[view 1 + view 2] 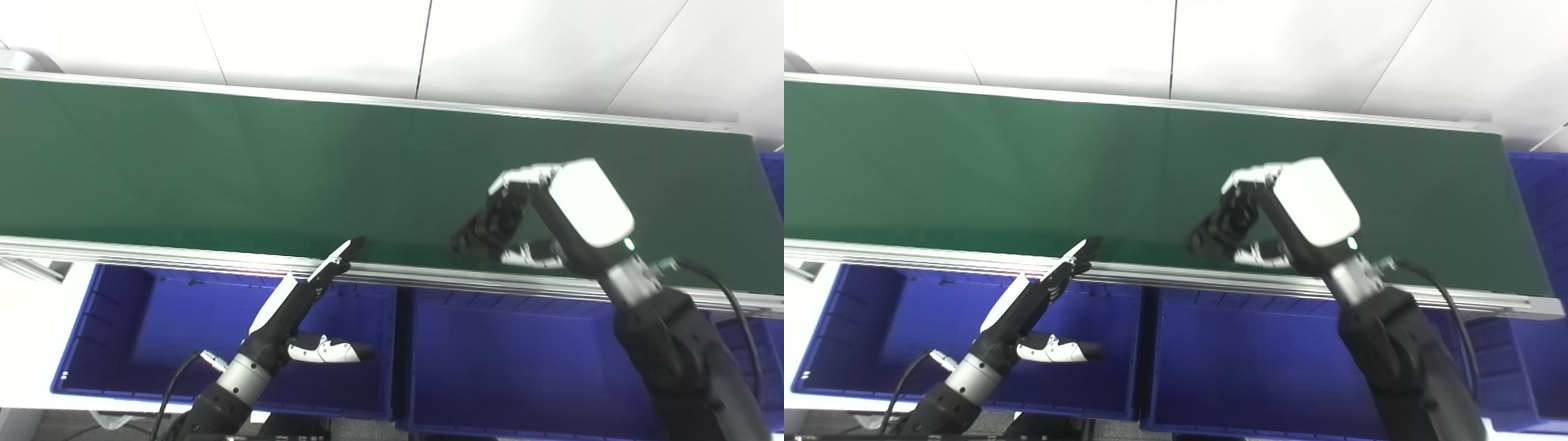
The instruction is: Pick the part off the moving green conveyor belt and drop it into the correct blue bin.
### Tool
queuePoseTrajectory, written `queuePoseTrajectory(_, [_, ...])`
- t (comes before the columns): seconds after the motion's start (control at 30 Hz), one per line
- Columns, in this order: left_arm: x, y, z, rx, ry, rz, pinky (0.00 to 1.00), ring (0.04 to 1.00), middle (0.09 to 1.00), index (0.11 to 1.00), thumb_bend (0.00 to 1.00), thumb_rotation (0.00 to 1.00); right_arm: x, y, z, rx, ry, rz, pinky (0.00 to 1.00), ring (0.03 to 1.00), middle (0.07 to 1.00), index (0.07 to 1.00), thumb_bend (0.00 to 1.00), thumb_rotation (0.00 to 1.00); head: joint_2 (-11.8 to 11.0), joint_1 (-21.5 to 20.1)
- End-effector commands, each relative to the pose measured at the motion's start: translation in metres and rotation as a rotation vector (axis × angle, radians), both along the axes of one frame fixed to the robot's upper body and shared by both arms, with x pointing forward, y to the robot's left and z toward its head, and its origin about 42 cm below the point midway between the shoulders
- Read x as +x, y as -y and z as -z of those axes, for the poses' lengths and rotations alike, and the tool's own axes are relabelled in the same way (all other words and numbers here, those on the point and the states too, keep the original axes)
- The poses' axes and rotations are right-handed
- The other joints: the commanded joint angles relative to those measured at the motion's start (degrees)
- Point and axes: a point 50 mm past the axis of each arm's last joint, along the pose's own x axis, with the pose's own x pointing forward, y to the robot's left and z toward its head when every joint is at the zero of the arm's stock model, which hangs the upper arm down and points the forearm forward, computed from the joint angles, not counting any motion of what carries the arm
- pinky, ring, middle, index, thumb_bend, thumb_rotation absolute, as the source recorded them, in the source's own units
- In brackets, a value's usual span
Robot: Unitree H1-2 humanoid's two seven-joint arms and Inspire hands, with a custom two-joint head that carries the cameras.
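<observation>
The green conveyor belt (245, 165) runs across the picture, and no loose part lies on it. My right hand (533, 214) hovers over the belt's near edge at the right, its fingers curled against the thumb around a small dark part (484, 226). That part is mostly hidden among the black fingers. Lower left, my left hand (306, 306) is open with flat fingers pointing up at the belt's front rail. It hangs above the left blue bin (122, 331) and holds nothing.
A second blue bin (508, 361) stands below the belt, under my right forearm. Another blue bin (1543, 202) shows past the belt's right end. An aluminium rail (184, 257) edges the belt's front. White wall panels lie behind the belt.
</observation>
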Motion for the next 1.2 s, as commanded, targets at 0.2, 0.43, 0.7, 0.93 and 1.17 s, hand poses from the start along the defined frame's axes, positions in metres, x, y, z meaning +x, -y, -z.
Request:
queuePoseTrajectory(0.2, [0.008, 0.0, -0.014, -0.035, 0.044, 0.005, 0.89, 0.952, 0.973, 0.962, 0.87, 0.46, -0.041, 0.012, -0.002, 0.0, -0.078, -0.062, 0.35, 0.426, 0.493, 0.481, 0.52, 0.0, 1.0, 0.1])
queuePoseTrajectory(0.43, [0.011, -0.001, -0.019, -0.048, 0.043, 0.007, 0.9, 0.947, 0.972, 0.955, 0.88, 0.44, -0.045, 0.008, 0.025, -0.076, -0.202, -0.076, 0.35, 0.42, 0.496, 0.481, 0.52, 0.0, 1.5, -0.8])
queuePoseTrajectory(0.7, [0.01, 0.001, -0.026, -0.078, 0.026, 0.024, 0.93, 0.967, 0.976, 0.956, 0.88, 0.43, -0.03, -0.02, 0.058, -0.237, -0.409, -0.05, 0.12, 0.187, 0.468, 0.481, 0.53, 0.0, 2.9, -2.5])
queuePoseTrajectory(0.93, [0.008, 0.004, -0.031, -0.083, 0.023, 0.033, 0.94, 0.963, 0.977, 0.953, 0.88, 0.43, -0.023, -0.037, 0.08, -0.394, -0.537, -0.001, 0.2, 0.266, 0.477, 0.488, 0.53, 0.0, 4.8, -4.1])
queuePoseTrajectory(1.17, [0.002, 0.008, -0.037, -0.078, 0.022, 0.031, 0.94, 0.953, 0.967, 0.953, 0.88, 0.43, -0.027, -0.033, 0.09, -0.542, -0.819, -0.033, 0.75, 0.851, 0.879, 0.848, 0.56, 0.55, 6.3, -6.0])
